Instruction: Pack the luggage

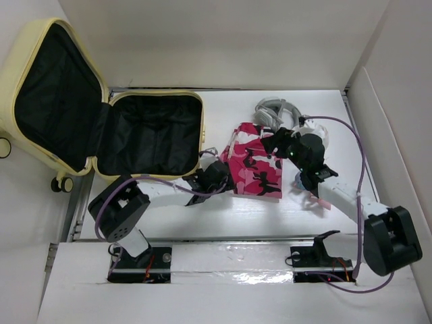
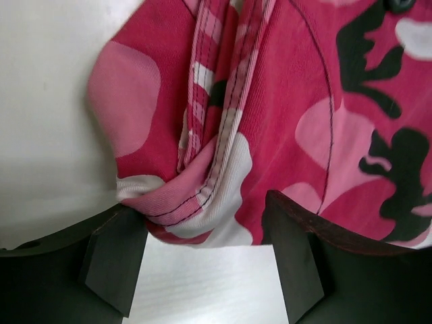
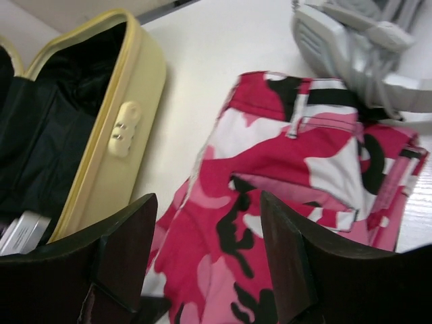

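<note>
The pale-yellow luggage (image 1: 202, 135) lies open at the back left, with black lining and its lid leaning on the left wall. Its yellow side wall shows in the right wrist view (image 3: 115, 155). A pink, white and black camouflage garment (image 1: 253, 165) lies folded on the table to its right. My left gripper (image 1: 225, 177) is open at the garment's left edge. In the left wrist view a folded hem of the garment (image 2: 202, 196) sits between the open fingertips of that gripper (image 2: 206, 260). My right gripper (image 1: 278, 143) is open and empty above the garment (image 3: 270, 175), with its fingertips (image 3: 202, 263) apart.
Grey headphones (image 1: 273, 111) lie behind the garment and show at the top right of the right wrist view (image 3: 351, 47). White walls close in the table on the back and right. Purple cables loop around both arms.
</note>
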